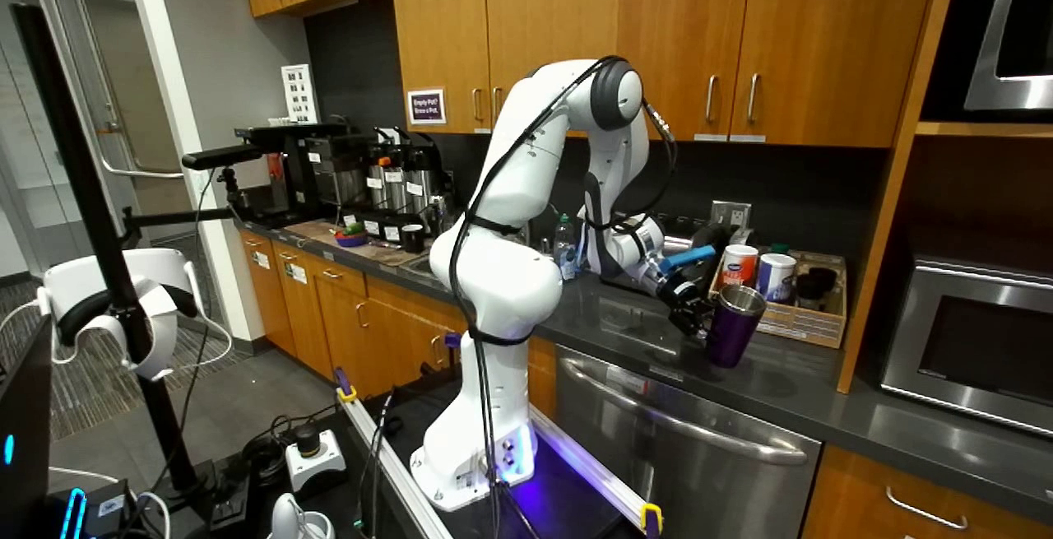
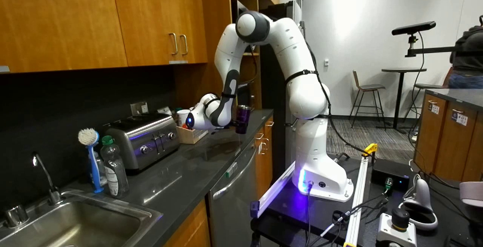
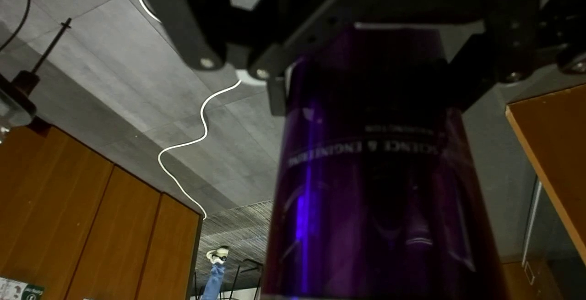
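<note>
In an exterior view, the gripper point(image 1: 701, 317) clasps one purple tumbler point(image 1: 734, 332), tilted, in front of the box point(image 1: 806, 327); a steady hold, clear of that box, seems advisable. Two printed canisters point(image 1: 776, 279) stand inside the box. In an exterior view, one toaster point(image 2: 145, 137) stands just beside the box. Wrist view: two fingers point(image 3: 277, 97), parted only by the tumbler's width.

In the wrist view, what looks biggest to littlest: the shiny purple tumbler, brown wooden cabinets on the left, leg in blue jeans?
1. Purple tumbler, very close up
2. Brown wooden cabinets
3. Leg in blue jeans
</note>
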Action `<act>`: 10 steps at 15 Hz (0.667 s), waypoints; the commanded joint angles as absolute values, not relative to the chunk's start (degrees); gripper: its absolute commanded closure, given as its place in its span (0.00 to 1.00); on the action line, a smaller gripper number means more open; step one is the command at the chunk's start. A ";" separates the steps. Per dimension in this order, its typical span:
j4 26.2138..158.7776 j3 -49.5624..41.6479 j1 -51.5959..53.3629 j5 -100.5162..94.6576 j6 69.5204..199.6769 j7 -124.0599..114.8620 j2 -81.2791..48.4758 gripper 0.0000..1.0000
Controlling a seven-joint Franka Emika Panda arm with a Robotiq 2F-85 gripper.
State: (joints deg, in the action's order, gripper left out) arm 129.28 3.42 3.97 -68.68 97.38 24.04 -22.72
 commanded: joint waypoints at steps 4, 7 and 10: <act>125.19 3.75 3.33 -70.02 95.54 23.43 -26.83 0.43; 122.75 3.55 3.05 -69.73 94.82 23.54 -29.88 0.43; 120.68 3.35 2.82 -69.64 93.66 23.28 -32.78 0.43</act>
State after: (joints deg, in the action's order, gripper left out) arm 123.45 3.34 3.16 -68.68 96.02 23.94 -29.75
